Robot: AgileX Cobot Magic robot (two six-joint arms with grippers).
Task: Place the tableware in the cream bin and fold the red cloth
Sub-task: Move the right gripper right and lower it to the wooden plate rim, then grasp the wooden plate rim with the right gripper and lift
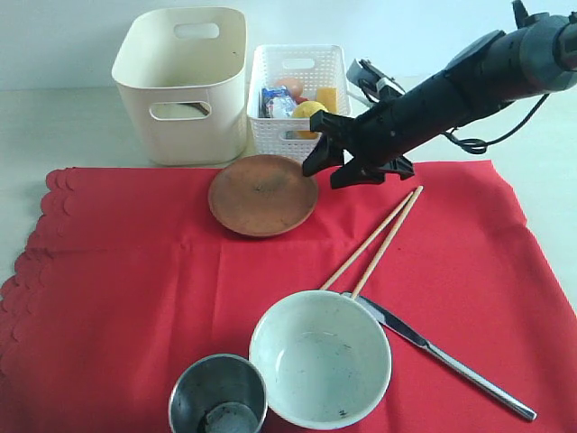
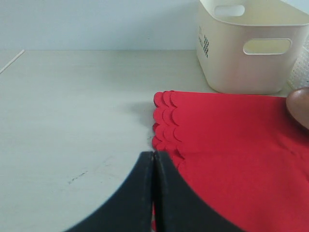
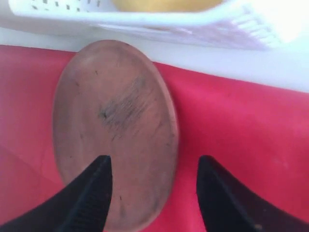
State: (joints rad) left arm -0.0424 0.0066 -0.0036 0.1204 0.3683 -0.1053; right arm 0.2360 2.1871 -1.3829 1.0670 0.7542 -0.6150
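Pale tabletop (image 2: 72, 121) holds the red cloth (image 1: 135, 289), flat and unfolded. Right gripper (image 1: 325, 177), jaws spread, straddles the rim of the brown plate (image 1: 261, 194). The chopsticks (image 1: 374, 239), knife (image 1: 451, 361), bowl (image 1: 320, 361) and cup (image 1: 216, 397) wait in front of it, unbinned, and the cream bin (image 1: 185, 117) stands past the plate. Left gripper (image 2: 153, 157), pressed together, sits at the cloth's scalloped edge.

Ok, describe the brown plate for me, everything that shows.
The brown plate is round, shallow and matte, wood-like, with dark scuffs at its middle, and empty. It lies flat on the red cloth, near the edge beside the cream bin and the white basket. The right gripper hangs open at its rim, one finger over the plate, one over the cloth; contact cannot be told.
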